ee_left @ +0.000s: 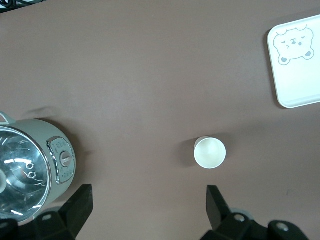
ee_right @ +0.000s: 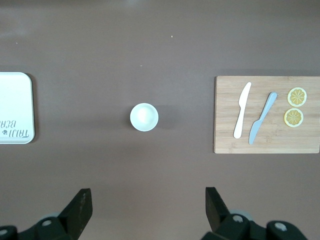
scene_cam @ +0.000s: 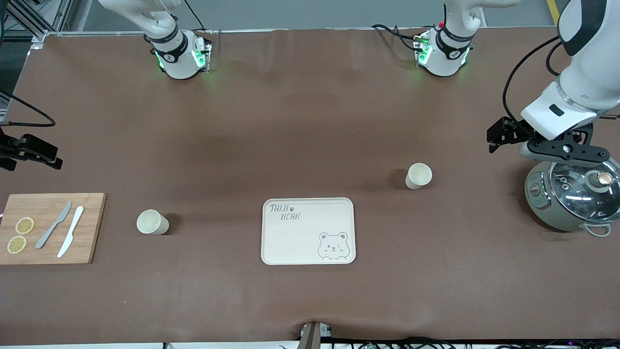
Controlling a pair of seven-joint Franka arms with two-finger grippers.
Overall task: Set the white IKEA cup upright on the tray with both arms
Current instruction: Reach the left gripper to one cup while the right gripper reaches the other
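Note:
The cream tray (scene_cam: 308, 231) with the bear face lies empty mid-table; its corners show in the left wrist view (ee_left: 300, 75) and the right wrist view (ee_right: 15, 107). One white cup (scene_cam: 418, 175) (ee_left: 209, 152) stands upright toward the left arm's end, a little farther from the front camera than the tray. Another white cup (scene_cam: 152, 222) (ee_right: 144, 117) stands upright between the tray and the cutting board. My left gripper (scene_cam: 564, 151) (ee_left: 148, 200) is open and empty, high beside the pot. My right gripper (ee_right: 148, 200) is open and empty, high over bare table near the second cup; only a black part of it (scene_cam: 30, 148) shows in the front view.
A grey-green pot with a glass lid (scene_cam: 571, 196) (ee_left: 25, 172) stands at the left arm's end. A wooden cutting board (scene_cam: 51, 228) (ee_right: 267, 115) with two knives and two lemon slices lies at the right arm's end.

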